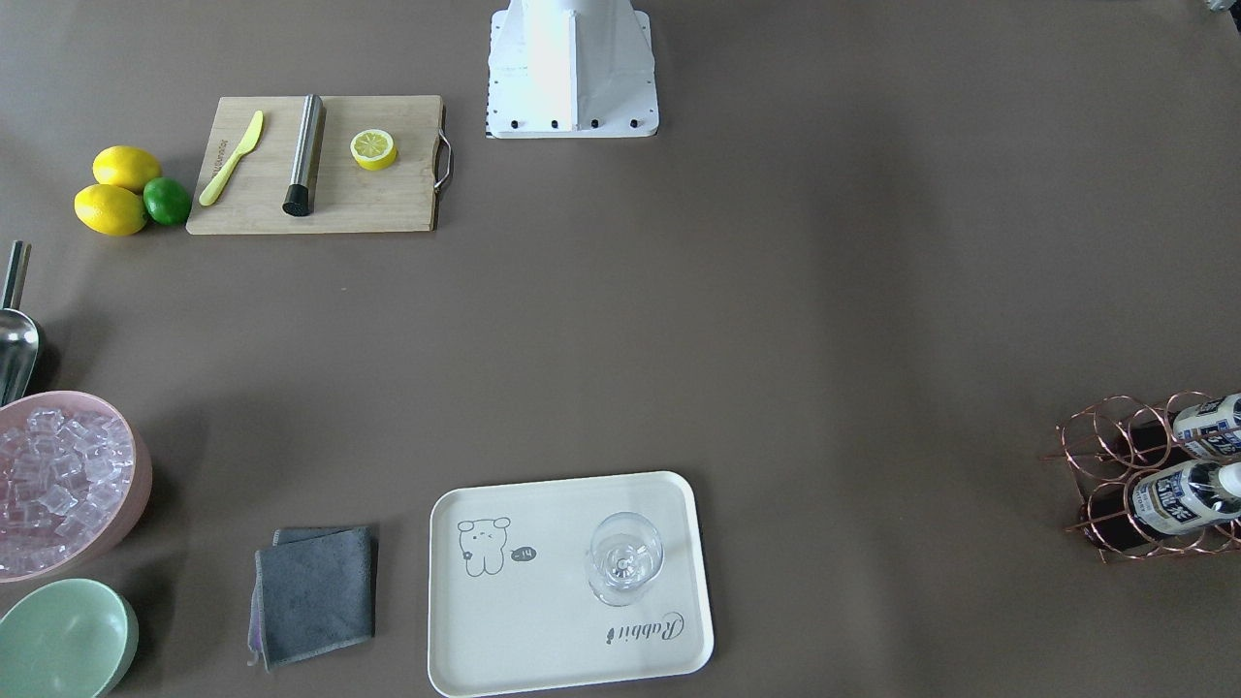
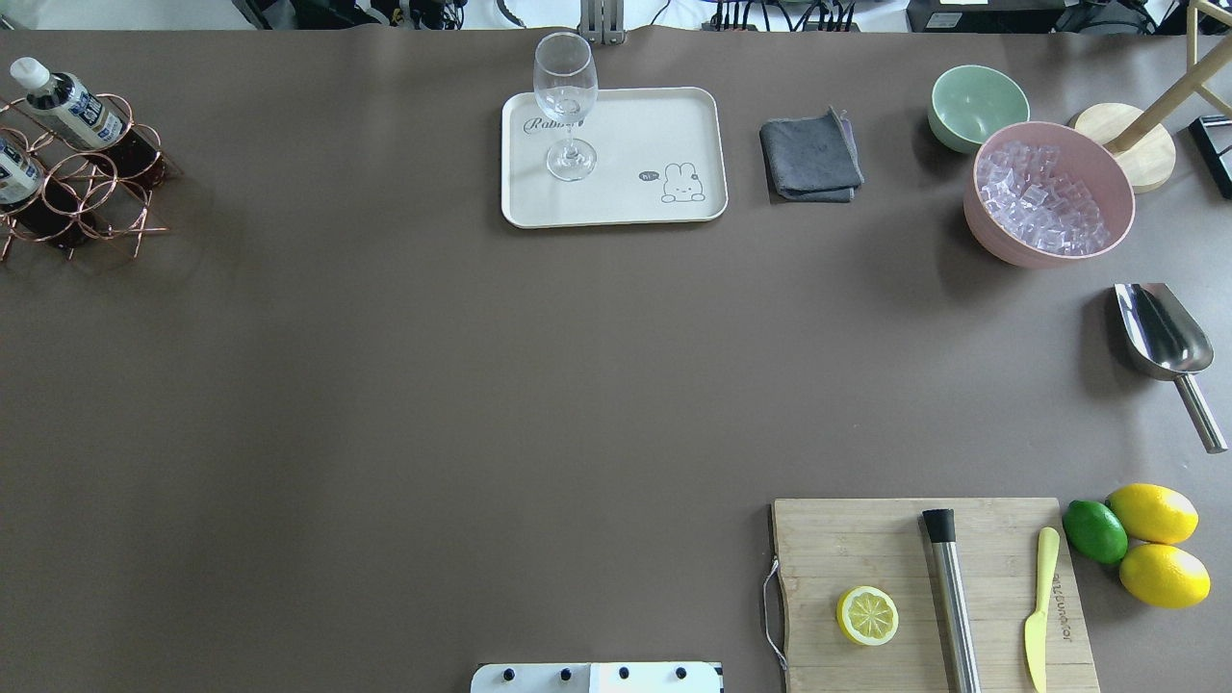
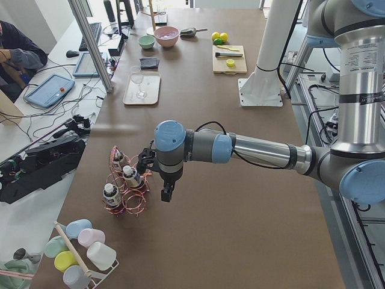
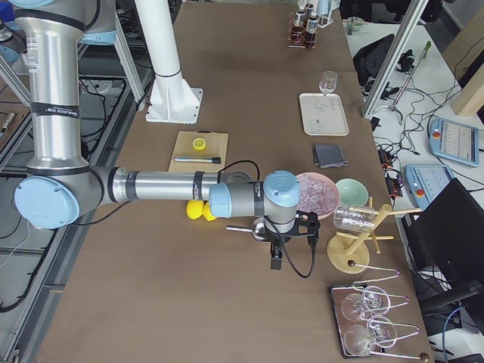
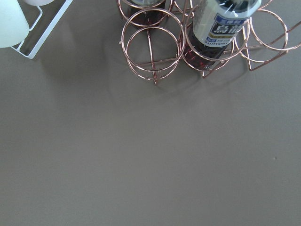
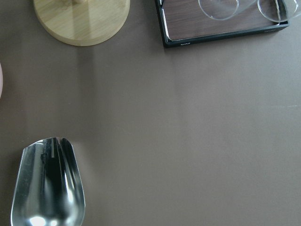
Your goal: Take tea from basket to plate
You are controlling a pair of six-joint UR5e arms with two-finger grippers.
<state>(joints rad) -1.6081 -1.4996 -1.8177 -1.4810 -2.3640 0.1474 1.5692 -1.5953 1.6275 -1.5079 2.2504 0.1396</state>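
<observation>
1. Where the tabletop (image 1: pixel 679 339) runs out at the robot's left end, the basket (image 1: pixel 1144 475) stands with three tea bottles (image 3: pixel 130 177) upright in its ring cells, white caps uppermost; the front camera catches only two of them, cut by the frame's edge.
2. The plate (image 1: pixel 543 630) lies mid-table on the operators' side, well apart from the basket; a stemmed glass (image 1: pixel 623 560) stands upright on it.
3. The left gripper (image 3: pixel 165 194) hangs pointing down just beside the basket, over bare tabletop and apart from the bottles; whether its fingers are apart or together I cannot tell from the side.
4. The right gripper (image 4: pixel 276 261) hangs at the opposite end, near the metal scoop (image 6: pixel 47 183) and the pink bowl of ice (image 1: pixel 58 485); its fingers I cannot judge either.
5. A wooden cutting board (image 1: pixel 388 204) near the robot's base carries a lemon half (image 1: pixel 373 149), a yellow knife (image 1: pixel 233 157) and a steel rod (image 1: pixel 304 153); two lemons (image 1: pixel 111 210) and a lime (image 1: pixel 167 202) sit just beside it.
</observation>
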